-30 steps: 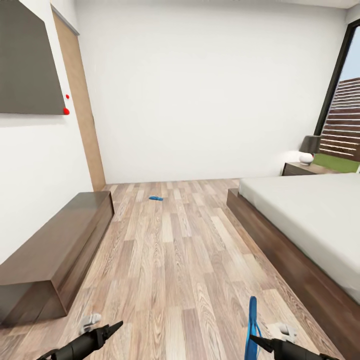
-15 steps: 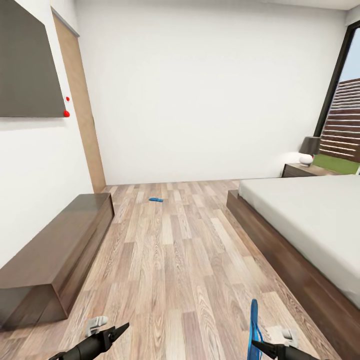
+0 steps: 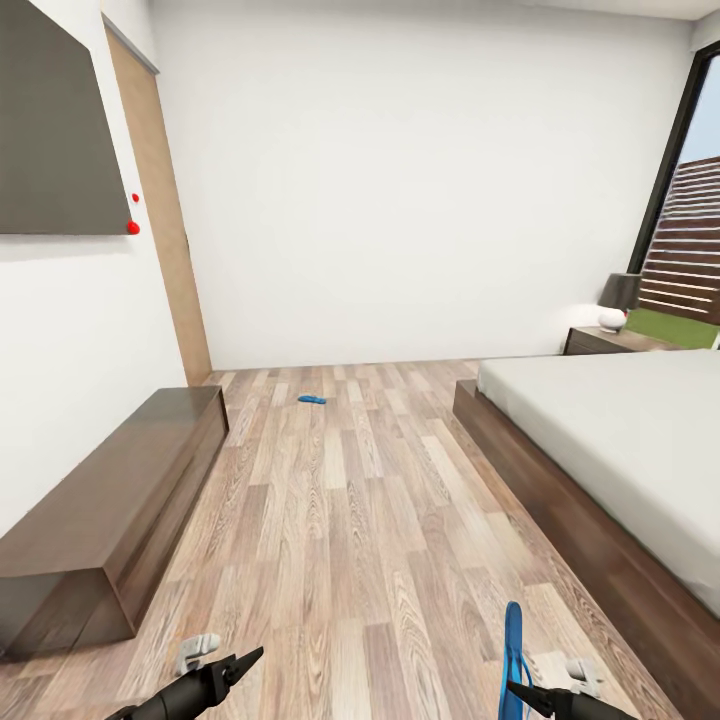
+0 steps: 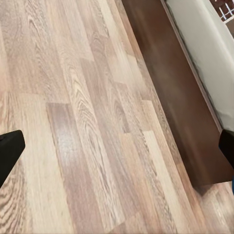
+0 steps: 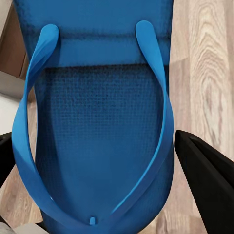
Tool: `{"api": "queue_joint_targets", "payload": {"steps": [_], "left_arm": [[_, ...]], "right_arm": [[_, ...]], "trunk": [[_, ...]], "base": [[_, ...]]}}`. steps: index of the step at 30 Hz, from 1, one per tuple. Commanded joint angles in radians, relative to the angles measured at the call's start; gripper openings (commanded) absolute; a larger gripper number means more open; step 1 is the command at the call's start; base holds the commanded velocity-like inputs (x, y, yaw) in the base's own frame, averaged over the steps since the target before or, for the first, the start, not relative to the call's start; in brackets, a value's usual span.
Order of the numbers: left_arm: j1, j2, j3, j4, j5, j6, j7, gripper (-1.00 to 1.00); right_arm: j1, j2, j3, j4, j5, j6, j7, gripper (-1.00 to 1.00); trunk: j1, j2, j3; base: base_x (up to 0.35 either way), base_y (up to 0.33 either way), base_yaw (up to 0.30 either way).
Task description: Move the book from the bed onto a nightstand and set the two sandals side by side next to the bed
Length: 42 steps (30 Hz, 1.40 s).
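Two right fingers (image 5: 202, 168) — clamped on sandal (image 5: 95, 126).

One bright blue sandal (image 3: 512, 660) stands on edge, upright, clamped in the right gripper (image 3: 510, 685) low over the wood-plank floor (image 3: 350, 520) near the foot corner of the bed (image 3: 620, 440); the right wrist view shows its textured sole and Y-shaped strap (image 5: 97, 122). The other sandal (image 3: 312, 399) lies flat on the floor far off, close to the back wall. The bed has a dark brown frame and pale mattress, with a dark nightstand (image 3: 600, 340) at its far corner.
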Motion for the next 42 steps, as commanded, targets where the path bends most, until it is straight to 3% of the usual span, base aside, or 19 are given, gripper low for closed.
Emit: {"api": "queue_joint_targets", "payload": {"steps": [1,19,42], "left_arm": [[-0.001,0.0,0.002,0.0,0.006,0.011,-0.004,1.0],[-0.001,0.0,0.002,0.0,0.006,0.011,-0.004,1.0],[-0.001,0.0,0.002,0.0,0.006,0.011,-0.004,1.0]], "right_arm": [[-0.001,0.001,-0.008,-0.001,0.007,0.011,0.005,-1.0],[-0.001,0.001,-0.008,-0.001,0.007,0.011,0.005,-1.0],[-0.001,0.001,-0.008,-0.001,0.007,0.011,0.006,-1.0]], "trunk": [[0.0,0.0,-0.001],[0.0,0.0,-0.003],[0.0,0.0,-0.035]], "base": [[0.0,0.0,0.0],[0.013,0.0,0.005],[0.0,0.0,0.102]]}}
